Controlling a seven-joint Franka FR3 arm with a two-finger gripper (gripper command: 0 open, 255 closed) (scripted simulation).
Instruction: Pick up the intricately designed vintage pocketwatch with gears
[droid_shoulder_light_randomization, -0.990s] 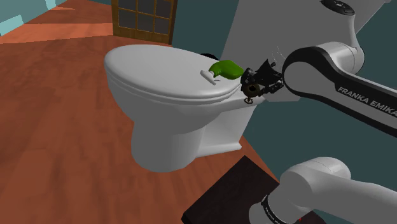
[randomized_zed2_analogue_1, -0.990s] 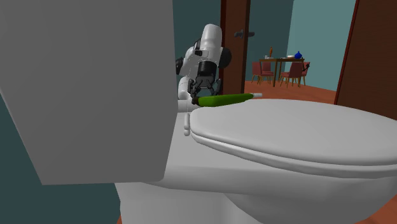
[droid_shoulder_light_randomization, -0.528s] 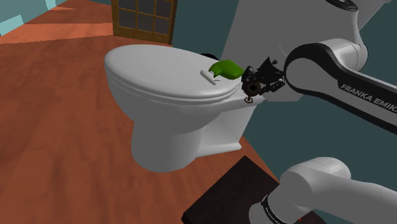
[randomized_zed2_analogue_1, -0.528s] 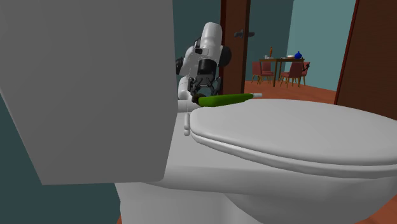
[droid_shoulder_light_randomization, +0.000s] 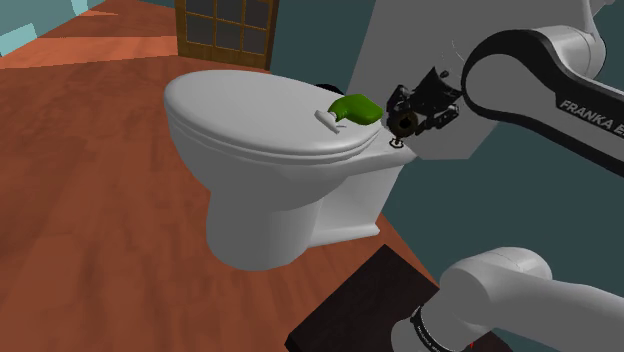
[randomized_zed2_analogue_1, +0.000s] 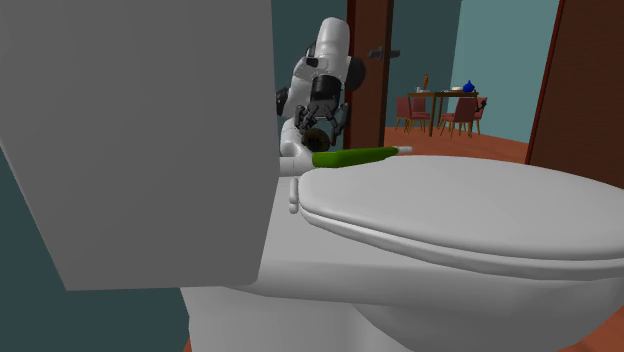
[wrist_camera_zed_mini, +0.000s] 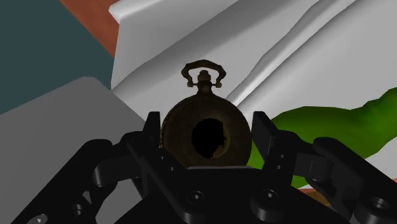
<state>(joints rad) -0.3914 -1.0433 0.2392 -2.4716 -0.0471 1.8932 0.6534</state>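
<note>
The pocketwatch (wrist_camera_zed_mini: 203, 130) is a round, dark bronze case with a bow loop at its far end and a dark hole in its face. My gripper (wrist_camera_zed_mini: 205, 137) is shut on it, one black finger (wrist_camera_zed_mini: 153, 130) on each side of the case. In the shoulder view the gripper (droid_shoulder_light_randomization: 408, 118) holds the watch (droid_shoulder_light_randomization: 402, 124) just above the back ledge of the white toilet (droid_shoulder_light_randomization: 250, 110), in front of the tank (droid_shoulder_light_randomization: 400, 40). The second exterior view has the gripper (randomized_zed2_analogue_1: 318, 122) hanging beyond the toilet lid (randomized_zed2_analogue_1: 480, 210).
A green, cucumber-like thing (droid_shoulder_light_randomization: 355, 108) with a white tip lies on the lid's rear, close beside the gripper; it is the green bar (randomized_zed2_analogue_1: 355, 157) in the second exterior view. The dark stand (droid_shoulder_light_randomization: 365, 310) is at lower right. A dining table (randomized_zed2_analogue_1: 445, 100) stands far off.
The gripper has risen with the pocketwatch clasped in it, lifting it off the toilet's back ledge. The green thing has stayed put.
</note>
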